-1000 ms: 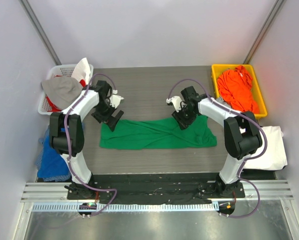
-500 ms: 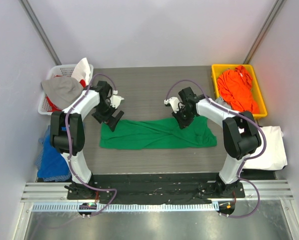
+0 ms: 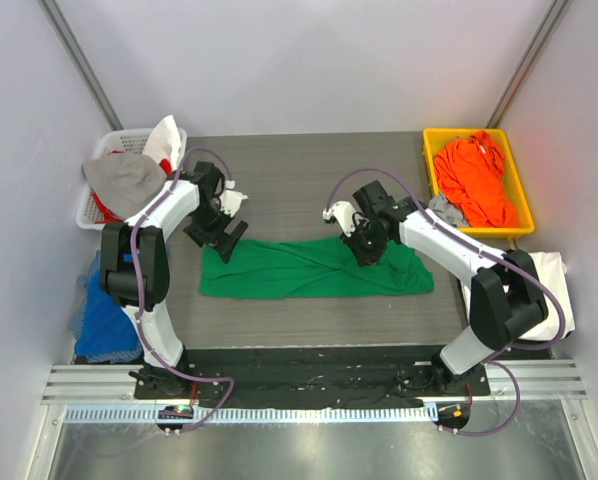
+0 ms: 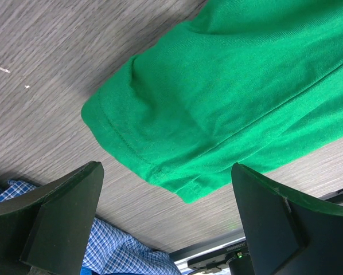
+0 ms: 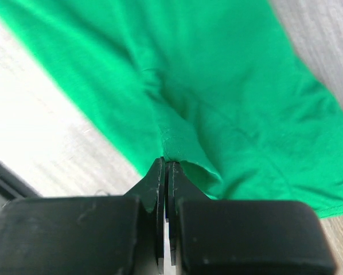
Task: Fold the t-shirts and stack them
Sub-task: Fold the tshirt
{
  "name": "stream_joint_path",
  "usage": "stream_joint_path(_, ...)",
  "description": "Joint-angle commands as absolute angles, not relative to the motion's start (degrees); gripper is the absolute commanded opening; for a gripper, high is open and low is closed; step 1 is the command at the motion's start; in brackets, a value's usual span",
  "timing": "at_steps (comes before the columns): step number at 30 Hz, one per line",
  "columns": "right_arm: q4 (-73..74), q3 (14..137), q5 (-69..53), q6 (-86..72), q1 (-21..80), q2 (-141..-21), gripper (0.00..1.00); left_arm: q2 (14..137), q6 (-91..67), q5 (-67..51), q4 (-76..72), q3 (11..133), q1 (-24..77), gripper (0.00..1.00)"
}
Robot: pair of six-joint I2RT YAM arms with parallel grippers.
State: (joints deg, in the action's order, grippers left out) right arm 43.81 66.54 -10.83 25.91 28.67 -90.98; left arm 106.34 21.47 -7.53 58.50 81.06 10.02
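Green t-shirt [image 3: 314,268]: laid out as a long band across the worktop [image 3: 299,170], between the two arms
Right gripper [image 5: 166,166]: jaws pinched tight on a raised fold of this shirt
Left gripper [image 4: 166,169]: jaws held wide over the shirt's left end, nothing gripped
Orange t-shirt [image 3: 476,180]: heaped in the yellow bin [image 3: 428,165]
White t-shirt [image 3: 551,290]: seen beyond the worktop's right edge
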Motion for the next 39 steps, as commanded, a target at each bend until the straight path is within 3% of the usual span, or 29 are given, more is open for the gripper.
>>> stream_joint_path(1,47.55,65.39,-11.78,24.61,31.20,-87.89,0.01,105.91,21.09,-7.82,58.36,81.38,10.19,1.00)
stream_joint_path(8,51.06,64.51,-14.50,25.58,35.15,-87.89,0.02,105.03,21.18,-7.30,59.24,81.91,10.19,1.00)
stream_joint_path(12,51.42,63.55,-14.85,26.01,36.74,-87.72,0.15,104.77,21.36,-7.03,59.50,82.26,10.19,1.00)
stream_joint_path(20,52.03,60.83,-17.23,26.89,39.37,-87.72,0.29,105.56,21.36,-7.03,59.59,82.70,10.11,1.00)
stream_joint_path(30,47.46,59.59,-0.81,26.89,39.55,-85.17,0.30,105.73,21.44,-7.03,59.85,82.88,10.20,1.00)
stream_joint_path(39,45.36,56.95,8.08,31.11,37.97,-85.08,0.45,105.29,21.71,-6.59,59.50,81.83,10.20,1.00)
